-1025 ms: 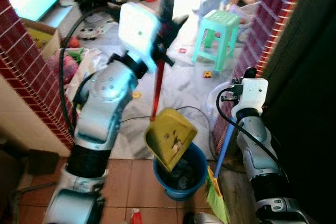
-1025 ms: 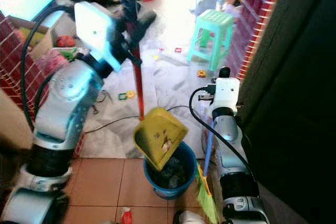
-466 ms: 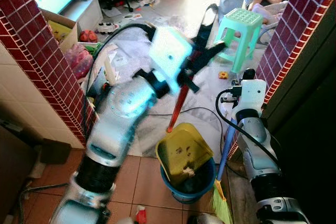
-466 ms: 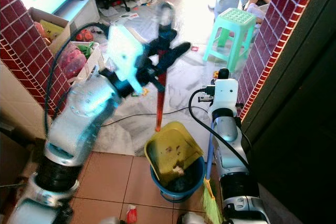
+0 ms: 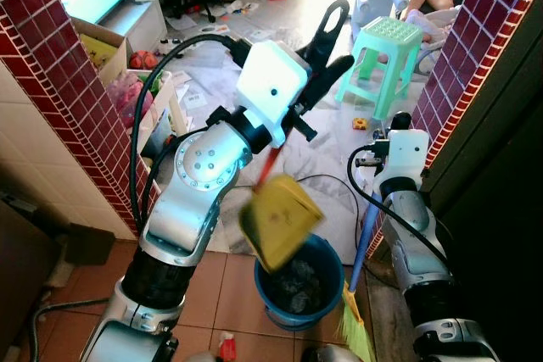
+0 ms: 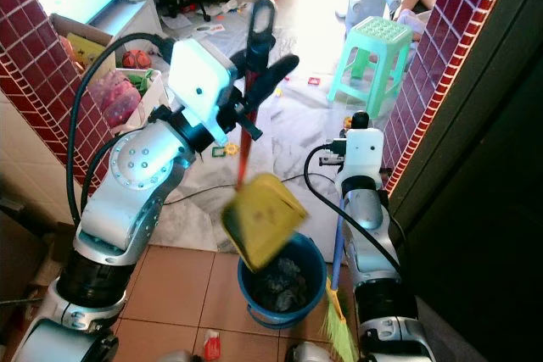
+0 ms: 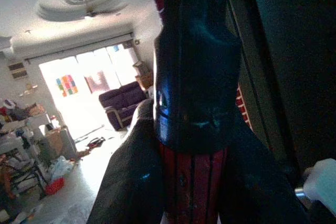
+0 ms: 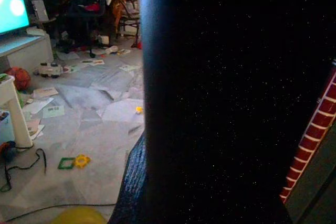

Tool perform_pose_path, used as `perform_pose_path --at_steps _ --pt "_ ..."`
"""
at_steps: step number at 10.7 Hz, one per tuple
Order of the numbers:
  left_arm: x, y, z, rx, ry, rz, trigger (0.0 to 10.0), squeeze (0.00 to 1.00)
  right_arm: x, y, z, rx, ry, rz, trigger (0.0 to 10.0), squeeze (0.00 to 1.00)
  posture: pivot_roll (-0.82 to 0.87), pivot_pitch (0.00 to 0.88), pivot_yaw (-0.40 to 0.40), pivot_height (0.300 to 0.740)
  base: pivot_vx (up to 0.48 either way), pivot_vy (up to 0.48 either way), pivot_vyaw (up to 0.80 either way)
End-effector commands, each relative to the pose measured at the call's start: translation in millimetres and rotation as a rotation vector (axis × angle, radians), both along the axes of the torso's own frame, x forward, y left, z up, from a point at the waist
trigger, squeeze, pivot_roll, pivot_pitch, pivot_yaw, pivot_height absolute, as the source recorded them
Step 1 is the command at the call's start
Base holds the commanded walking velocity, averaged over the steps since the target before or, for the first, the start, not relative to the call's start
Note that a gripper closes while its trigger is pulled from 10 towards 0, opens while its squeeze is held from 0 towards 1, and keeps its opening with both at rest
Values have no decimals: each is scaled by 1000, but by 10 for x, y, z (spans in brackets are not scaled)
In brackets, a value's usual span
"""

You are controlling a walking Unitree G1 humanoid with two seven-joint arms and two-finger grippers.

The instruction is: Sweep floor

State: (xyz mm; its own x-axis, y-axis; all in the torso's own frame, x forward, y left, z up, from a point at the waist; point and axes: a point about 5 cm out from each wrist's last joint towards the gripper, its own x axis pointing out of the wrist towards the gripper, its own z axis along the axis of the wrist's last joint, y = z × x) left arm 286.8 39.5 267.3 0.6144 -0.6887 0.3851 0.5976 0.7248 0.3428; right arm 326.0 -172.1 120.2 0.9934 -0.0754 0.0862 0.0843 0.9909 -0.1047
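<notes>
Left gripper: the left gripper was squeezed tight on the red handle of the yellow dustpan, holding it up high.
Dustpan: it hung tipped over the blue bucket and looked blurry, so it seemed to be swinging.
Bucket: it sat on the brown tiled floor, at the edge where the grey floor starts. Dark dirt lay inside it.
Right gripper: the right gripper sat by the top of the blue broom stick. Its fingers were closed on the stick.
Broom: the broom stood upright just beside the bucket, with its green bristles down on the floor.
Done so far: some dirt looked to be in the bucket already, so I think the tipping-out step was under way.
Left to do: papers and small toys lay on the grey floor near the green stool, so a lot of sweeping seemed to be left.
</notes>
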Motion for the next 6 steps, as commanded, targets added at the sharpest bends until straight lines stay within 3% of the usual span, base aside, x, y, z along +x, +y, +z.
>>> perform_pose_path --at_steps 1,2,4,5,6 --pt "-6 105 245 -68 -118 58 10000 0 47 38 108 0 -46 16 10000 0 -53 0 -5 740 0 0 0" --pt "79 298 447 -194 -159 177 10000 0 38 37 88 -1 -41 18 10000 0 -51 0 -8 740 0 0 0" --pt "169 687 761 -333 -231 356 10000 0 41 57 76 1 -35 25 10000 0 -47 0 -10 740 0 0 0" --pt "237 949 806 -354 -241 491 10000 0 44 65 63 1 -29 31 10000 0 -40 0 -14 740 0 0 0" --pt "366 1229 566 -297 -145 659 10000 0 41 70 48 3 -21 38 10000 0 -41 0 -12 740 0 0 0"
